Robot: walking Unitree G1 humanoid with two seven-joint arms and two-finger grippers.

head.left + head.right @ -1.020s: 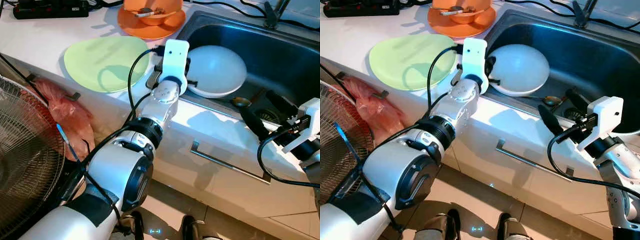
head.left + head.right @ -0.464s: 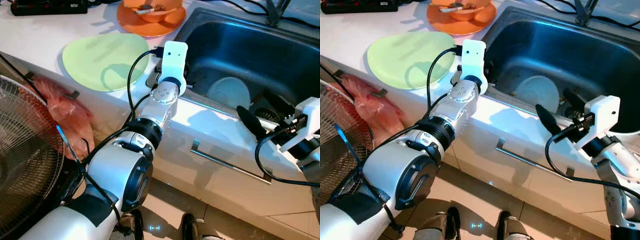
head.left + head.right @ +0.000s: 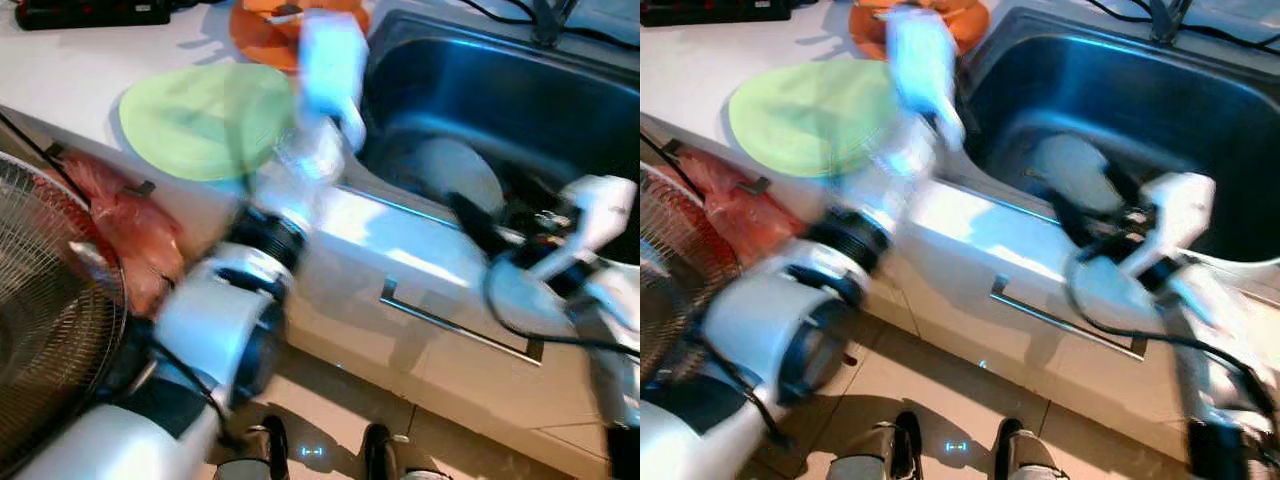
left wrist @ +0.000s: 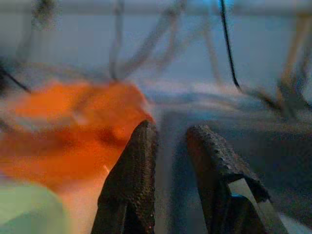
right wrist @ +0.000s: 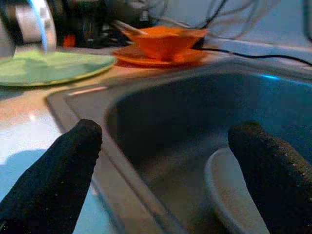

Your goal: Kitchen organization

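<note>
A white plate [image 3: 455, 175] lies tilted in the bottom of the steel sink [image 3: 560, 95]. It also appears at the lower edge of the right wrist view [image 5: 229, 195]. My left arm is blurred by motion above the sink's left rim, its wrist [image 3: 330, 60] close to the orange dishes. My left gripper [image 4: 170, 146] is open by a narrow gap with nothing in it, facing the orange plate [image 4: 58, 126]. My right gripper [image 5: 165, 146] stands wide open and empty at the sink's front edge, the white plate just beyond it.
A green plate [image 3: 205, 115] lies on the white counter left of the sink. Behind it an orange bowl [image 5: 165, 39] sits on an orange plate [image 5: 161, 56]. A fan [image 3: 50, 300] and a red bag [image 3: 130, 220] stand at the lower left. A drawer handle [image 3: 450, 320] runs below the counter edge.
The white plate went from the sink's left rim down into the basin, free of my left gripper. My left arm swings back toward the orange dishes. My right arm has moved left.
</note>
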